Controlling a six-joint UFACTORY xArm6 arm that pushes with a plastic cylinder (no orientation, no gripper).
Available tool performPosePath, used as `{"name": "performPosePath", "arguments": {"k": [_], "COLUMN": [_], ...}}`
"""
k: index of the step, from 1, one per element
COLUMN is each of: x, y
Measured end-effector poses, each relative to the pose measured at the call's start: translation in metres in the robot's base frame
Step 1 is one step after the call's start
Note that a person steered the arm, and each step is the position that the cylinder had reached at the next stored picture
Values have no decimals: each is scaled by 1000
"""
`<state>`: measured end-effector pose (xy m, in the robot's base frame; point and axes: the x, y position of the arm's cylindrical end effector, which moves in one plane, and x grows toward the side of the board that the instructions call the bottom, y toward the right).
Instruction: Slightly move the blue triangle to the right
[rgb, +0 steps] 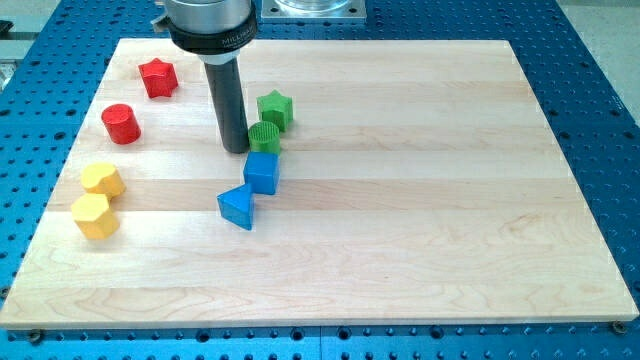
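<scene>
The blue triangle (237, 207) lies on the wooden board (420, 200), left of centre. A blue cube (262, 172) touches it at its upper right. My tip (236, 149) rests on the board just above and left of the blue cube, beside a green cylinder (264, 137). The tip is apart from the blue triangle, about a block's length above it toward the view's top.
A green star (274, 109) sits above the green cylinder. A red star (158, 77) and a red cylinder (121, 123) are at the upper left. Two yellow blocks (102, 180) (95, 216) sit near the left edge.
</scene>
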<state>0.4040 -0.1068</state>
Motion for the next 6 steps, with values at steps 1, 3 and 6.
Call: {"name": "performPosePath", "arguments": {"k": [1, 3, 6], "x": [40, 80, 90], "y": [-18, -6, 4]}}
